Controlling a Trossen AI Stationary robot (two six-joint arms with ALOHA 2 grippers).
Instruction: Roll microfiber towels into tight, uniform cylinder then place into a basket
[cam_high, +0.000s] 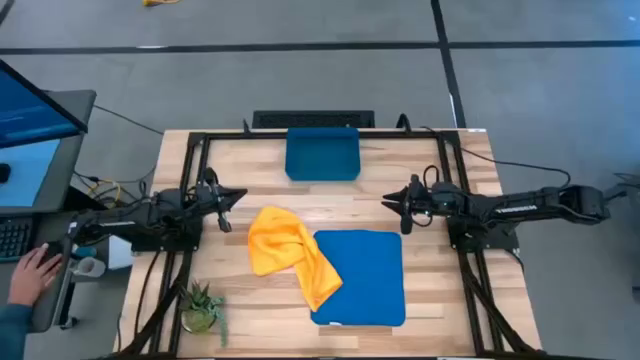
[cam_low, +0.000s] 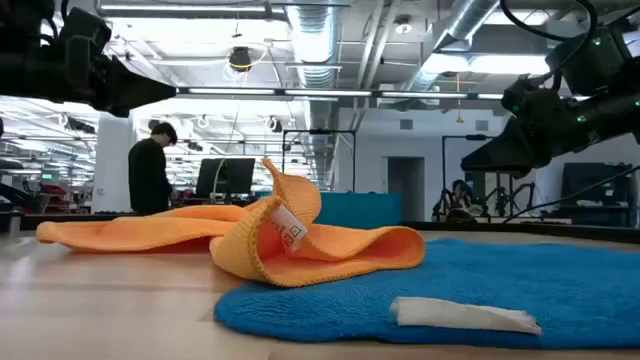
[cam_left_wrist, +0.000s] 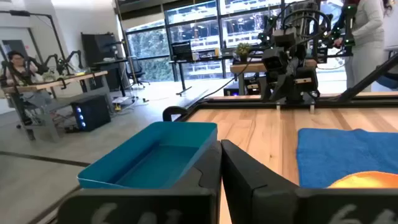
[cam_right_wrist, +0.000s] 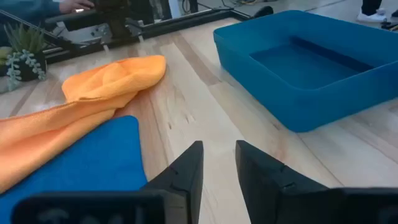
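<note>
Wooden table (cam_high: 240, 170) holds the blue towel (cam_high: 362, 277) flat, the yellow towel (cam_high: 285, 248) crumpled across its edge, the basket (cam_high: 322, 155) empty; left gripper (cam_high: 231, 198) clenched, right gripper (cam_high: 391, 201) parted, both empty, so pull the yellow towel off and flatten it before rolling.

The work surface is a light wooden table (cam_high: 240, 190) with a black frame along its edges. The blue towel (cam_high: 362, 277) lies flat on it. The yellow-orange towel (cam_high: 280, 245) lies crumpled beside the blue towel, one end overlapping it. The basket (cam_high: 322, 153) sits beyond the blue towel at the far edge. A small potted plant (cam_high: 202, 307) stands at the near corner, past the yellow-orange towel.
</note>
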